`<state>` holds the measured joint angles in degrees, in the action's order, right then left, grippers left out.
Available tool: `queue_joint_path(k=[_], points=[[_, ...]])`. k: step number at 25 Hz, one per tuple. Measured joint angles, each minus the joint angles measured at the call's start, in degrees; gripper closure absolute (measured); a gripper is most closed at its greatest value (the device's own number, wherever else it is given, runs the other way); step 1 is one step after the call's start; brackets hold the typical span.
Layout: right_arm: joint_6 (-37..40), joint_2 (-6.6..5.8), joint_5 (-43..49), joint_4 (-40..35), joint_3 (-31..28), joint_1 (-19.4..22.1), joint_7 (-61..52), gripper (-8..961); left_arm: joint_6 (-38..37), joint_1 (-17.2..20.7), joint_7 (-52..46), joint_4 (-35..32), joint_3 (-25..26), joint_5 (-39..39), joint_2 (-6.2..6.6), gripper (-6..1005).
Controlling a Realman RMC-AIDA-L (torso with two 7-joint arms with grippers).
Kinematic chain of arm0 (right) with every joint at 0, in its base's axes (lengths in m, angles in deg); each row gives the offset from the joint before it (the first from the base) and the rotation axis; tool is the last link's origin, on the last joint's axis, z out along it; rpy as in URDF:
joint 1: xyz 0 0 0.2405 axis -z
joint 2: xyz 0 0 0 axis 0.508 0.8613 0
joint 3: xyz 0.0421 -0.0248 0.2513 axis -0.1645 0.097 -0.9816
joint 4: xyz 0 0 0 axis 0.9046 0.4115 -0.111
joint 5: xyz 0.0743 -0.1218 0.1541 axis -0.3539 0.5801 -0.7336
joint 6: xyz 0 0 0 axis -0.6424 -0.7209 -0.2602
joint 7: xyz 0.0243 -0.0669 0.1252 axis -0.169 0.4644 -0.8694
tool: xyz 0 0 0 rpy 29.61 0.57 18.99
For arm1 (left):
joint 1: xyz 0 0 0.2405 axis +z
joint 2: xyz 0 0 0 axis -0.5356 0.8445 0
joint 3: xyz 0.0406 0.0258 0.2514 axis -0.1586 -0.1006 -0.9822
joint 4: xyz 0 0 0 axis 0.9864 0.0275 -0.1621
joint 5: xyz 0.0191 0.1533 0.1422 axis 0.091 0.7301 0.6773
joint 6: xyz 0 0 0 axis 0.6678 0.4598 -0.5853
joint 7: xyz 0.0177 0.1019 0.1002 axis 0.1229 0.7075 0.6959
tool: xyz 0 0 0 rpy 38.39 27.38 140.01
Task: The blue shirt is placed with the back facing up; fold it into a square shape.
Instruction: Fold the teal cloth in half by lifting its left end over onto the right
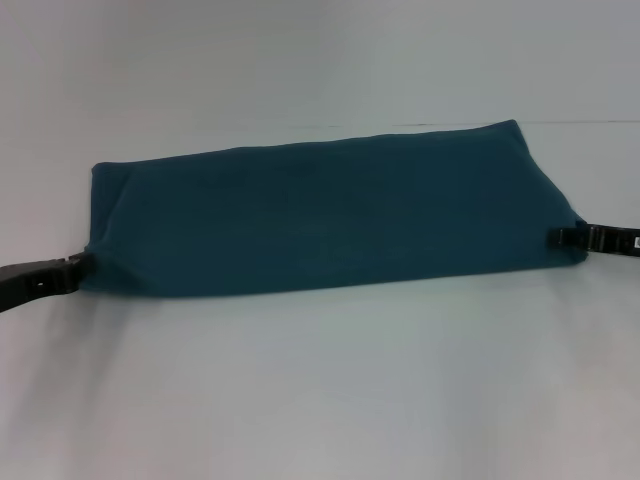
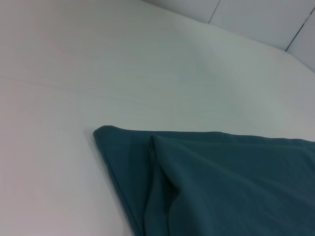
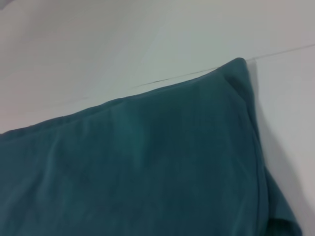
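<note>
- The blue shirt (image 1: 330,215) lies across the middle of the white table (image 1: 320,400) as a long, low band, plain side up, with no lettering showing.
- It looks already folded at least once: the near edge is a rounded fold, and no sleeves or collar stick out anywhere.
- In the left wrist view a doubled layer shows at the corner of the cloth, one ply lying over another, which fits a fold already made.
- The left gripper (image 1: 75,265) sits low at the shirt's near left corner, touching the cloth. It appears pinched on that corner, though the fingertips are partly buried in fabric.
- The right gripper (image 1: 562,237) is at the near right corner, just at the edge of the cloth. I cannot tell whether its fingers are closed on the fabric or merely beside it.
- By my reckoning the task is roughly halfway: the shape is a wide strip, not a square.
- What is left, I judge, is to bring one end over the other so the width shrinks to match the depth, then flatten the slight puffiness along the near fold.
</note>
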<state>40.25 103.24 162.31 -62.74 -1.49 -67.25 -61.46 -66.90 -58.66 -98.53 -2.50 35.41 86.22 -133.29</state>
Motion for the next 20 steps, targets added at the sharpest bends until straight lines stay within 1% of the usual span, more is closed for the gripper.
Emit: queue_joint_path(k=[6,14,19,20], points=[[1.58,-0.11,-0.15,-0.29,-0.34,0.56,0.47,618,0.00,0.00,0.02,0.01,0.00,0.00,0.04,1000],[2.54,-0.18,-0.16,-1.32,-0.34,1.26,0.55,846,-0.30,0.21,-0.02,0.05,-0.01,0.00,-0.01,1000],[3.50,0.05,-0.44,-3.00,-0.47,2.22,0.62,951,-0.64,0.58,-0.17,-0.30,0.03,0.00,-0.10,1000],[3.85,0.13,-1.04,-3.25,-0.50,2.61,1.00,951,-0.87,0.74,-0.21,-0.43,0.13,0.00,-0.13,1000]])
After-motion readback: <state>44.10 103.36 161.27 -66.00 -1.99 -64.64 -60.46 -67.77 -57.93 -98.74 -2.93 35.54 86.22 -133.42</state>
